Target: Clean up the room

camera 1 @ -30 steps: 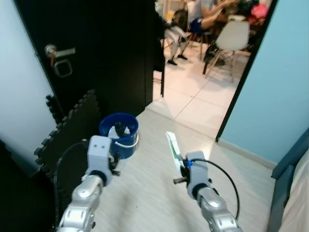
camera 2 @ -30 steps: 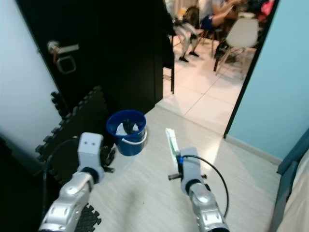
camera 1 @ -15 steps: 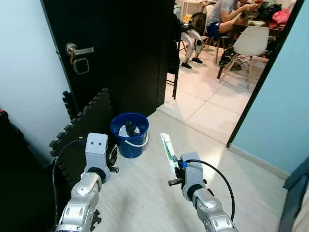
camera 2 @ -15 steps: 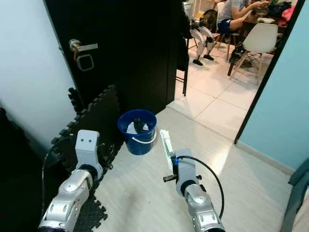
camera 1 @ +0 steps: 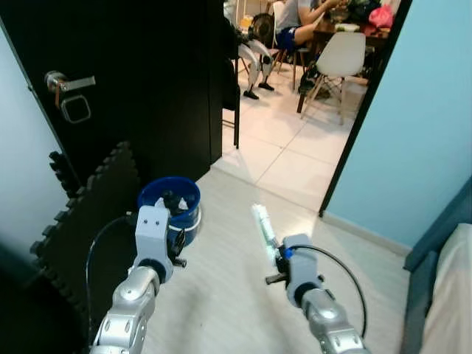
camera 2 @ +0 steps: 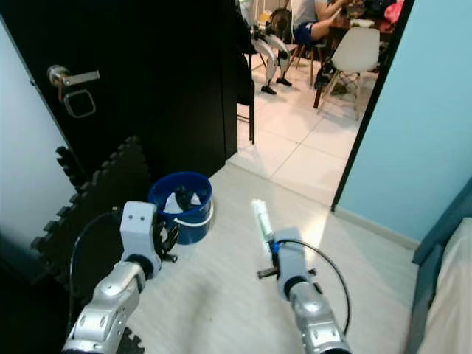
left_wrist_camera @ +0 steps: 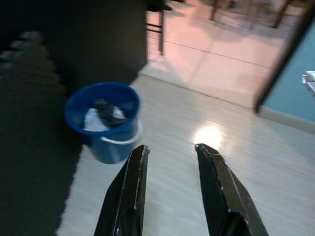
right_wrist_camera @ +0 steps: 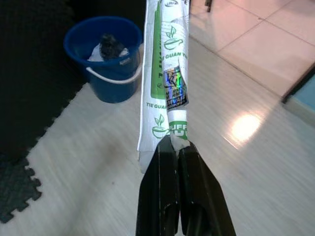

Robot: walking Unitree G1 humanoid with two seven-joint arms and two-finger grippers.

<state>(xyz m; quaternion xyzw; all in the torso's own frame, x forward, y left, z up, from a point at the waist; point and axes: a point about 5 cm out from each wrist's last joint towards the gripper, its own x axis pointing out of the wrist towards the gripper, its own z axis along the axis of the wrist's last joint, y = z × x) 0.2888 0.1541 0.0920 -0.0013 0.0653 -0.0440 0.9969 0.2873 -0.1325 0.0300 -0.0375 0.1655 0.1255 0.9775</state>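
Observation:
My right gripper (right_wrist_camera: pixel 177 147) is shut on a long white and green tea packet (right_wrist_camera: pixel 165 64), which stands up from the fingers over the pale floor (camera 1: pixel 264 226). A blue bucket (camera 1: pixel 171 206) with a white handle holds white and dark scraps; it stands on the floor ahead to the left, beside the black door (camera 1: pixel 147 81). My left gripper (left_wrist_camera: pixel 170 147) is open and holds nothing; the bucket (left_wrist_camera: pixel 103 118) lies ahead of it, off to one side of its fingers.
Black foam mats (camera 1: pixel 88 214) lean against the wall left of the bucket. An open doorway (camera 1: pixel 295 133) leads to a tiled room with a white chair (camera 1: pixel 341 59) and seated people. A light blue wall (camera 1: pixel 420 133) stands right, a bed edge (camera 1: pixel 442 295) at far right.
The camera has swung, so the whole scene has shifted. The bucket now sits nearer my left arm. The right gripper still holds the packet.

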